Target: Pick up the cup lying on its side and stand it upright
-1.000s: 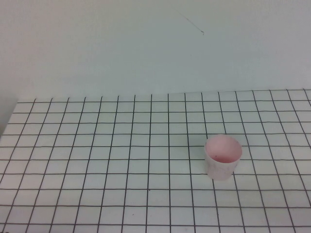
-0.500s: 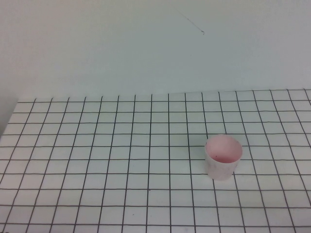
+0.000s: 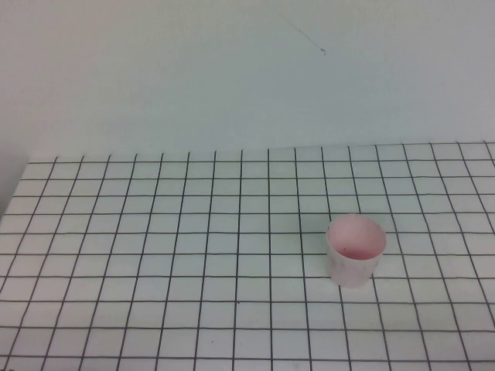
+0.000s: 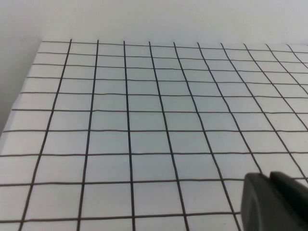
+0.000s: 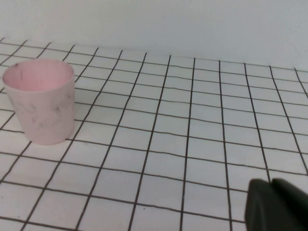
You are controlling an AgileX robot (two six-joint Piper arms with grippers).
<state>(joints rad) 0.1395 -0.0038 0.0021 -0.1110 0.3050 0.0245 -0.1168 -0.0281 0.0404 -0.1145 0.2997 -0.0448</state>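
Only a dark, matte tip of the left gripper (image 4: 274,202) shows in its wrist view, a blunt black form with a thin seam running through it; whether its fingers are apart or together cannot be told. It hangs above bare gridded surface, with nothing held and the cup out of that view. The right gripper (image 5: 276,204) shows the same way in its own wrist view, a dark rounded block with a faint seam, and again the state of its fingers cannot be told. It holds nothing. Neither gripper appears in the high view.

The cup (image 5: 41,101) stands well apart from the right gripper, with several grid squares of open surface between them. It is upright, mouth up, resting on its narrower base. In the high view the cup (image 3: 355,250) sits in the right half of the bench, nearer the front edge than the back edge and away from all four corners.

The cup is pale pink-white plastic, slightly translucent, tapering down from a round rim. Its outer wall looks dull, with faint grey smudges, and the inside is pinker, with a reddish patch at the bottom.

The bench (image 3: 155,255) is flat and white, ruled with thin dark lines into even squares. Behind its back edge rises a plain pale wall (image 3: 193,77) bearing a thin dark scratch (image 3: 308,39).
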